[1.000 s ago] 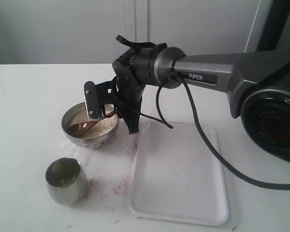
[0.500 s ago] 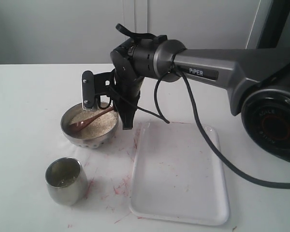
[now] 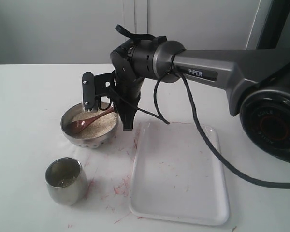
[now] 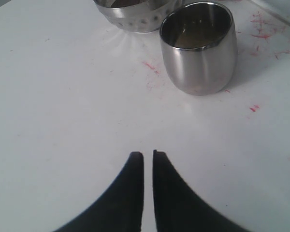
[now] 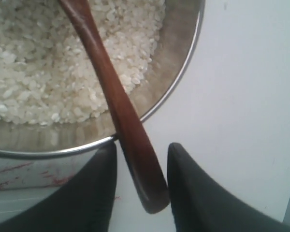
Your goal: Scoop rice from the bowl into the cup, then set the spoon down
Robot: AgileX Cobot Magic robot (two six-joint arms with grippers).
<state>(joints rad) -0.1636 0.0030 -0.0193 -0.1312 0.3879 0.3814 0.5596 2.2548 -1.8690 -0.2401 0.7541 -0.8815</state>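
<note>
Wooden spoon (image 5: 111,96) lies in rice (image 5: 34,63), handle over bowl (image 5: 183,72) rim. Right end effector (image 5: 142,146) spread, straddling handle end, not yet pinching. Best: centre handle, close squarely, lift level. Cup (image 3: 64,181) stands near bowl on table (image 3: 29,96).

Shiny steel bowl (image 3: 88,140), smooth wooden spoon (image 5: 120,110)

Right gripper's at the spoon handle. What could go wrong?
The right gripper straddles the spoon only at its handle end; a grip there may slip or twist. The handle leans on the bowl rim; lifting could jolt it and spill rice. The cup is narrow; grains may miss.
</note>
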